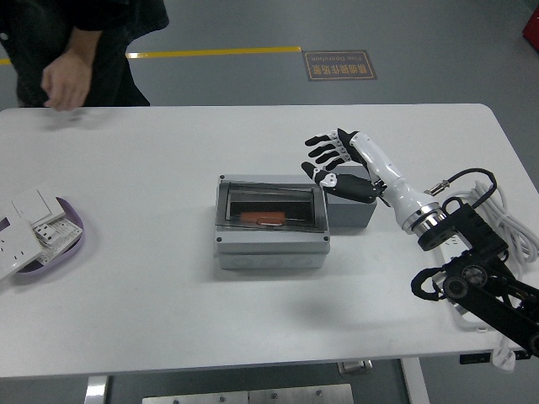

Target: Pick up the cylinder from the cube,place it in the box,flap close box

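The cylinder is lying inside the box, an orange-ish shape seen through the tinted flap, so the drop-off looks done and the flap is already down over the box.

The right hand is being held at about 2 o'clock from the box, fingers spread apart and holding nothing, hovering over the grey cube that is sitting right against the box's right side. The left hand isn't being shown at all.

What could go wrong, as a guess: if the closed flap is being pushed from the side, the box could get shoved toward 9 o'clock. Fingertips could also get caught on the flap's edge, or the cube could be bumped.

Plenty of open table is being left at 6 o'clock and 12 o'clock of the box. A purple tray of white parts is sitting well off at 9 o'clock, near the edge. A person's hand is hanging over the far-left corner, at 11 o'clock, well apart. Cables are lying behind the arm at 3 o'clock, so snagging is possible there.
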